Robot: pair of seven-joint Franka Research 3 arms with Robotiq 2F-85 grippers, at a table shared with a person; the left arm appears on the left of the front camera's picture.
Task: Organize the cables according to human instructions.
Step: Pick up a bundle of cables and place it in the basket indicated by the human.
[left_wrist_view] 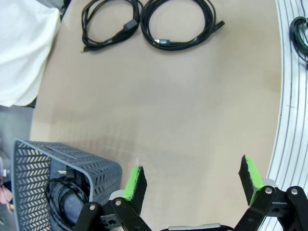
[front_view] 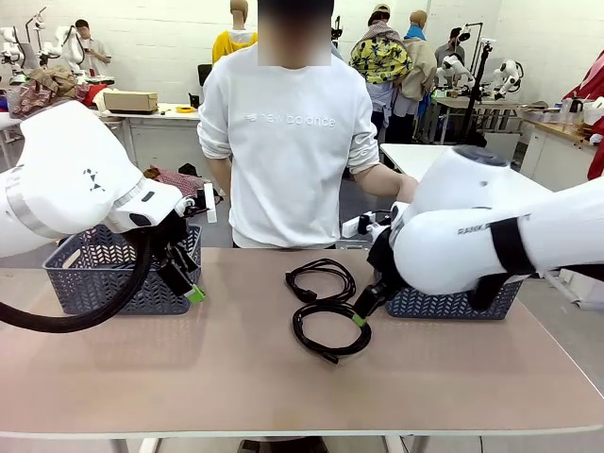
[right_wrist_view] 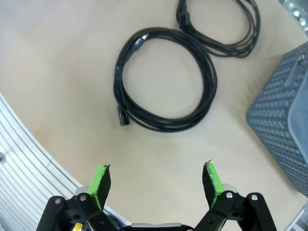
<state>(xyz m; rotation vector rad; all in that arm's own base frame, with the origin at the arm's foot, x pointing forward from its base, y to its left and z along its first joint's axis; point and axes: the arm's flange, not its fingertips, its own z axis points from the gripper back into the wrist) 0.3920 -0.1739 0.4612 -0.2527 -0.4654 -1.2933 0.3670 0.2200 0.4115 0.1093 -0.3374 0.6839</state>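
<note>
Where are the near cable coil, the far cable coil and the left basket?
near cable coil (right_wrist_view: 166,127), right wrist view, bottom arc of its loop.
far cable coil (right_wrist_view: 228,50), right wrist view, lower arc of its loop.
left basket (front_view: 94,278), front view, its front wall.

Two black cables lie coiled on the surface (front_view: 142,377), a near cable (right_wrist_view: 212,82) and a far cable (left_wrist_view: 126,30); a third cable (left_wrist_view: 60,192) sits inside the left basket (front_view: 94,283); two grey baskets in all, the right basket (front_view: 453,304) being the second; two robot hands, left hand (left_wrist_view: 192,166) and right hand (right_wrist_view: 155,167), two green pads each; one person (front_view: 288,142) at the far side.
</note>
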